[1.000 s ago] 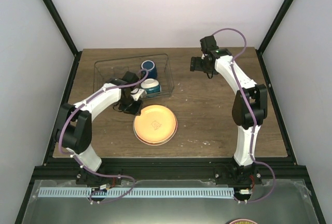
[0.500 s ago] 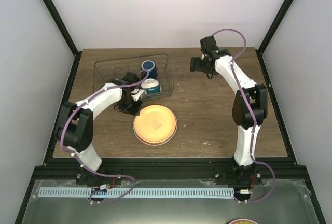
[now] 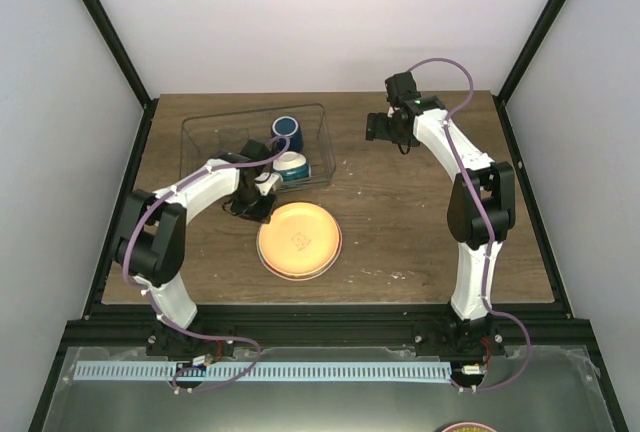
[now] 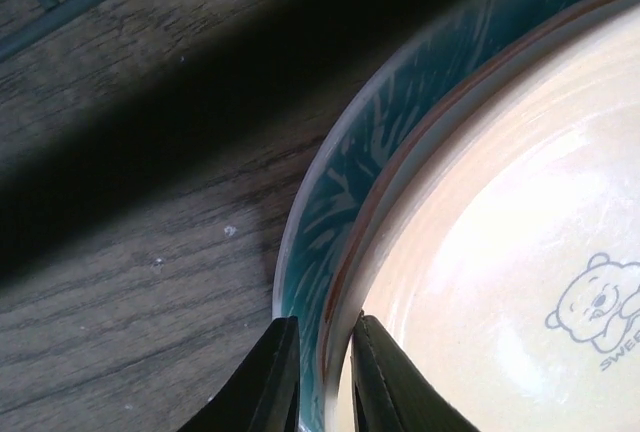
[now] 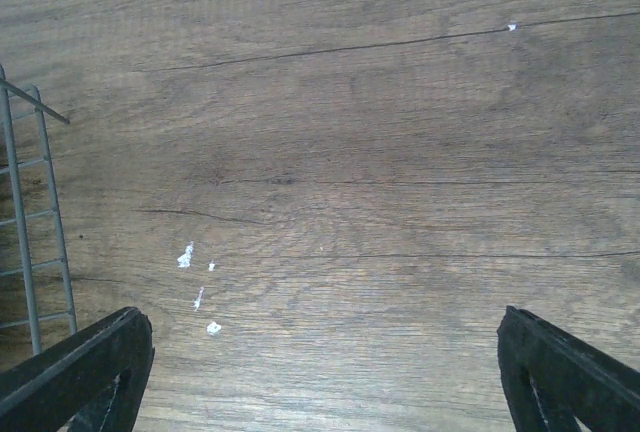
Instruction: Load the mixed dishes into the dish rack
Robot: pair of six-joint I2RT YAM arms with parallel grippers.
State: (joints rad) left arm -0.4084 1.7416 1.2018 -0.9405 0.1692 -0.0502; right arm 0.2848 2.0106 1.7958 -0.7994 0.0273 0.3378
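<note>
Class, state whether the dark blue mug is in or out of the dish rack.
In: the top view shows the dark blue mug inside the dish rack's wire walls.

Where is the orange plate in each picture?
Top external: the orange plate lies near the middle of the table, just in front of the dish rack.
Left wrist: very close up, filling the right side, its rim beside the left gripper.
Right wrist: not in it.
Shared landmark: the little print in the plate's middle shows from above and from the left wrist.
</note>
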